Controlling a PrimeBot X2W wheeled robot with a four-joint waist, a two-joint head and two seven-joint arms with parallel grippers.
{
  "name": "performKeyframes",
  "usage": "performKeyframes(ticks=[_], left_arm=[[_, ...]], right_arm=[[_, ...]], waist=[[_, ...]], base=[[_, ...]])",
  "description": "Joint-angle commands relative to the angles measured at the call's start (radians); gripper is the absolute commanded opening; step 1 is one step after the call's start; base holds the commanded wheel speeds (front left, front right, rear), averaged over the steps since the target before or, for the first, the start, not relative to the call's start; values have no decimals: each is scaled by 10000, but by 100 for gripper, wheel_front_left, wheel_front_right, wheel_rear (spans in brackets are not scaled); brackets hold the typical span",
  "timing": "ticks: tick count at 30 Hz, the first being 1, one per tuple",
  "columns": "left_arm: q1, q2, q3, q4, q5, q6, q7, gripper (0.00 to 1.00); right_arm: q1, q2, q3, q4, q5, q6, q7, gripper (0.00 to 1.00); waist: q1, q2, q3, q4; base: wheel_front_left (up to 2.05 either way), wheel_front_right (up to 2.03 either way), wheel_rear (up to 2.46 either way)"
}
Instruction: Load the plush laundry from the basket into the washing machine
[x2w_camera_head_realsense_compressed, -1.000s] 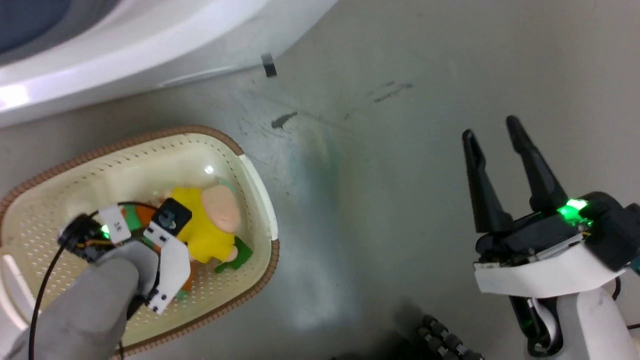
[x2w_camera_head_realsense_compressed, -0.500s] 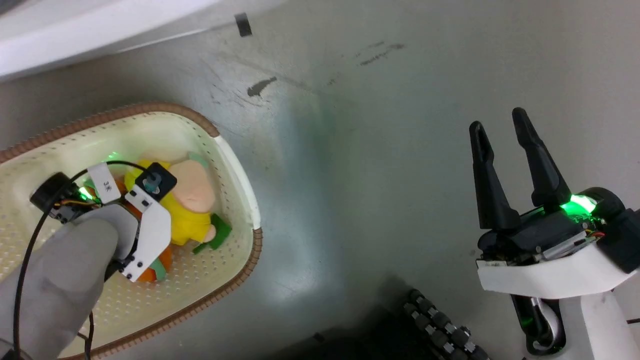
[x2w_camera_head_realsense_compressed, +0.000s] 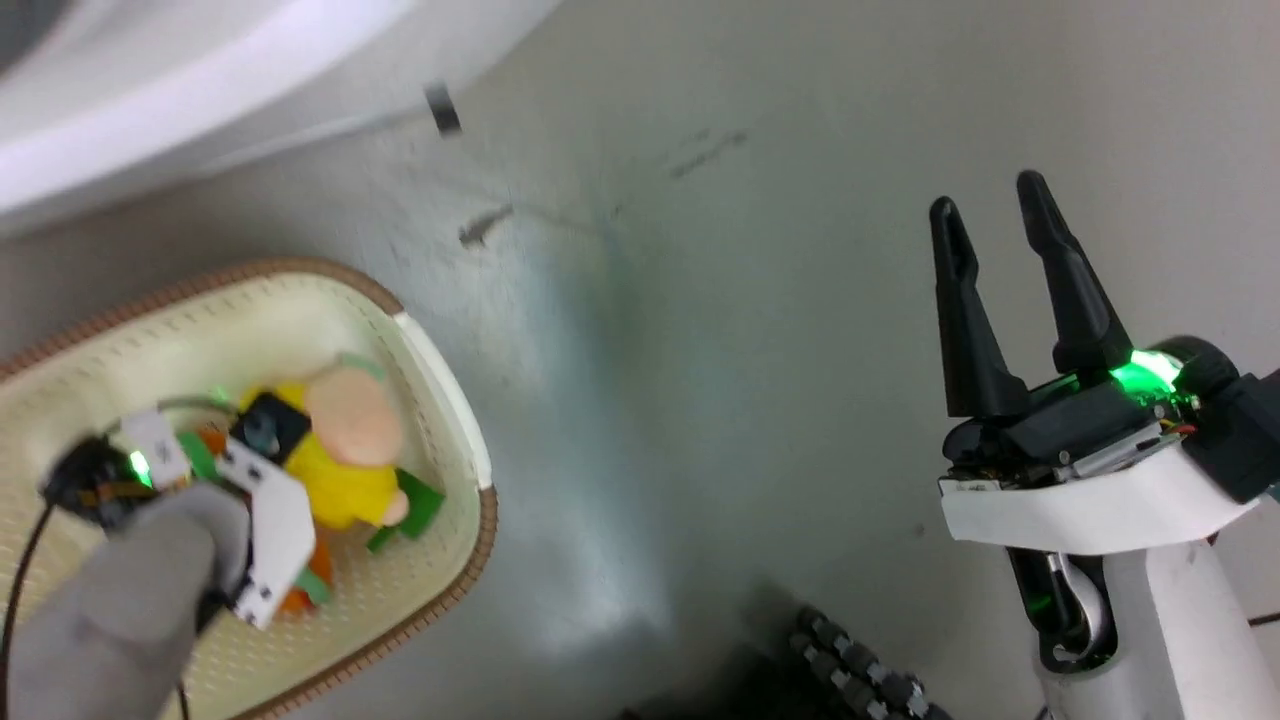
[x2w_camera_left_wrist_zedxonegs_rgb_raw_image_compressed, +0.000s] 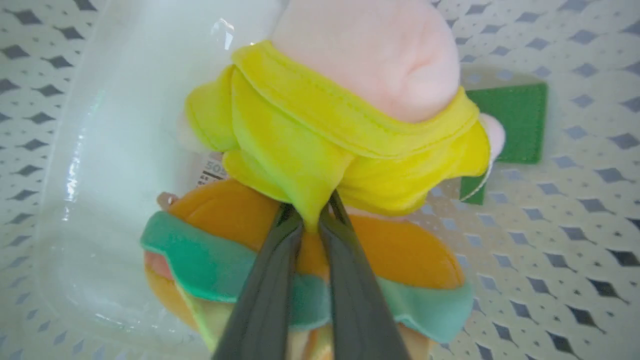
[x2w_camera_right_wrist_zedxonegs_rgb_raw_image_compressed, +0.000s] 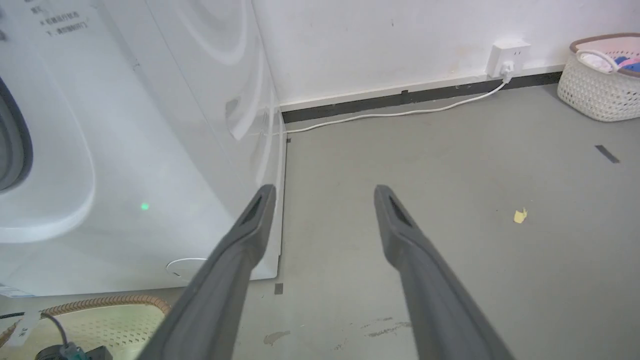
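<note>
The cream basket (x2w_camera_head_realsense_compressed: 436, 385) sits on the floor at the lower left of the head view, below the white washing machine (x2w_camera_head_realsense_compressed: 150, 130). One piece of plush laundry lies in it: a yellow toy (x2w_camera_left_wrist_zedxonegs_rgb_raw_image_compressed: 320, 130) with a peach-pink rounded part and an orange lower part with green trim. My left gripper (x2w_camera_left_wrist_zedxonegs_rgb_raw_image_compressed: 316, 220) reaches down into the basket and is shut on a fold of the yellow toy's fabric. In the head view the yellow toy (x2w_camera_head_realsense_compressed: 340, 485) lies beside my left wrist. My right gripper (x2w_camera_head_realsense_compressed: 985, 195) hangs open over bare floor to the right, holding nothing.
The washing machine (x2w_camera_right_wrist_zedxonegs_rgb_raw_image_compressed: 125, 150) front fills the left of the right wrist view. Behind it are a wall socket (x2w_camera_right_wrist_zedxonegs_rgb_raw_image_compressed: 507, 57) with a white cable, and a second basket (x2w_camera_right_wrist_zedxonegs_rgb_raw_image_compressed: 600, 85) at the far right. Black tape marks and a yellow scrap (x2w_camera_right_wrist_zedxonegs_rgb_raw_image_compressed: 520, 215) lie on the grey floor.
My left gripper has shut on the yellow toy inside the basket. The head camera has shifted, so the whole picture has moved. My right gripper stays open.
</note>
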Motion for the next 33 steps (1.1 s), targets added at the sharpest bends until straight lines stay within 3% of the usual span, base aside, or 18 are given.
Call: performKeyframes(ticks=[1,9,15,20,28,29,33], left_arm=[[445,-216,293,216,-381,159,-494,0],[1857,-1287,1128,683,-1523,270,-2430,0],[2633,-1792,1425,674,-1902,193,-3148,0],[3214,-2071,1826,250,-2023,374,-3372,0],[4456,-1881,4327,-3148,-1163,1562,-3388,0],[5126,-1941,5487,-4658,-481,1960,-3389,0],[5937,-2202,7126,-6640,557,2311,-3390,0]], right_arm=[[96,-1,-90,212,-153,4,-45,100],[512,-1,-445,914,-1027,4,-45,100],[1045,-1,-857,1122,-1376,4,-45,100],[1603,-1,-1091,1249,-1591,4,-45,100],[2216,-1,-1321,1215,-1827,4,-45,100],[2353,-1,-1381,1213,-1847,4,-45,100],[2439,-1,-1305,1204,-1839,4,-45,100]], waist=[[0,-1,-1495,521],[0,-1,-3962,1456],[0,-1,-5242,2080],[0,-1,-6186,2668],[0,-1,-6953,3466],[0,-1,-7085,3651],[0,-1,-7166,3741]], base=[[0,0,0],[0,0,0],[0,0,0],[0,0,0],[0,0,0],[0,0,0],[0,0,0]])
